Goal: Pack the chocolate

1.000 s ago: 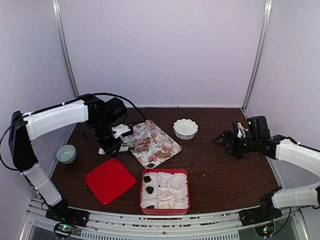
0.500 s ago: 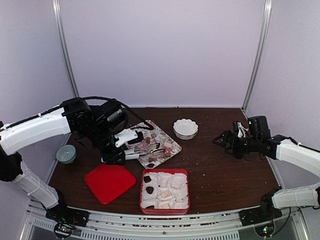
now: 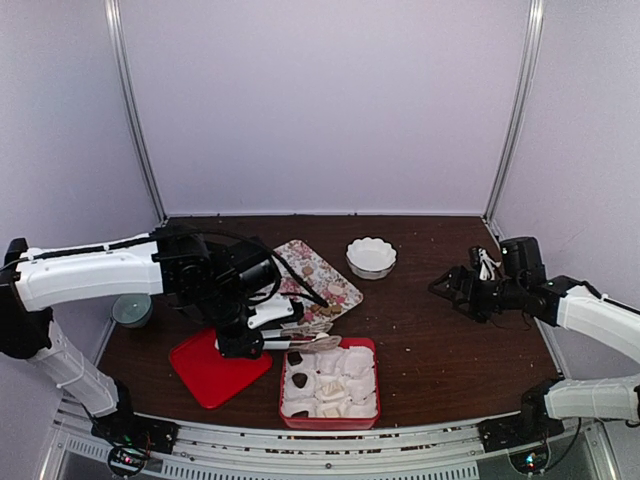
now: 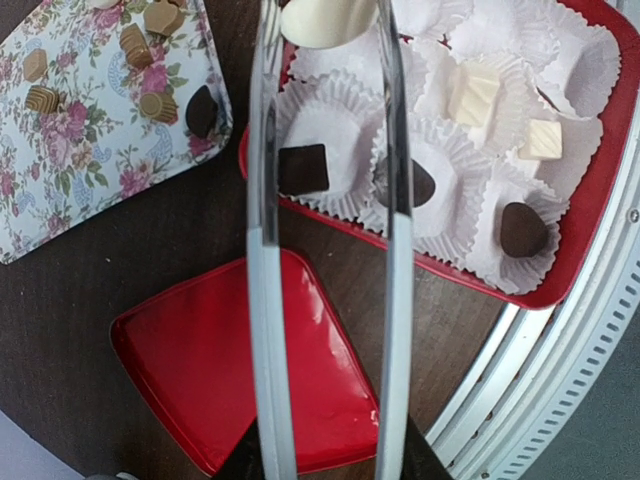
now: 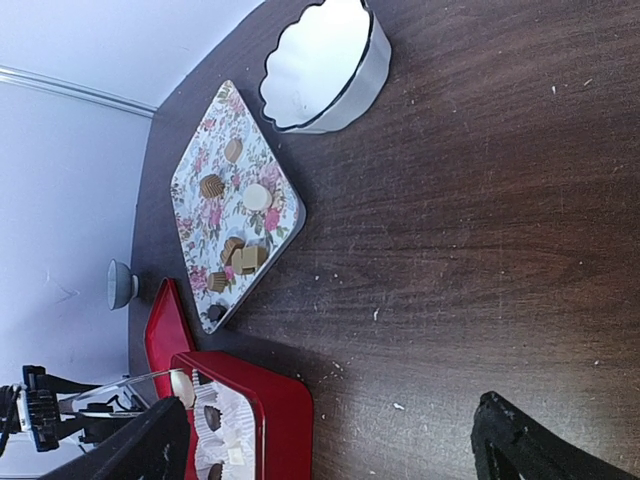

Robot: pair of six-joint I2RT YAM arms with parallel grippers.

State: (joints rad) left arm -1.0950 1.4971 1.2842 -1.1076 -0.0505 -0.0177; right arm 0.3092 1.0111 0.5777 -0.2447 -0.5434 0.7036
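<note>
- L gripper (image 3: pixel 243 340): my fingers clamped on tongs (image 4: pixel 268 300). The tong tips pinch a pale chocolate (image 4: pixel 325 20) over the far edge of the red box (image 4: pixel 600 200).
- Box: dark chocolates (image 4: pixel 302 168) + white squares (image 4: pixel 470 95) sit in paper cups (image 4: pixel 335 130).
- Tan chocolates (image 4: pixel 160 105) lie on floral tray (image 4: pixel 80 170), beside box.
- R gripper (image 3: pixel 453 287): jaws wide apart, empty, well apart from box.

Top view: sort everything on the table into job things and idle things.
Job: chocolates on the floral tray, pale chocolate in the tongs, red box of paper cups, red lid.
Idle: white bowl, green bowl.
</note>
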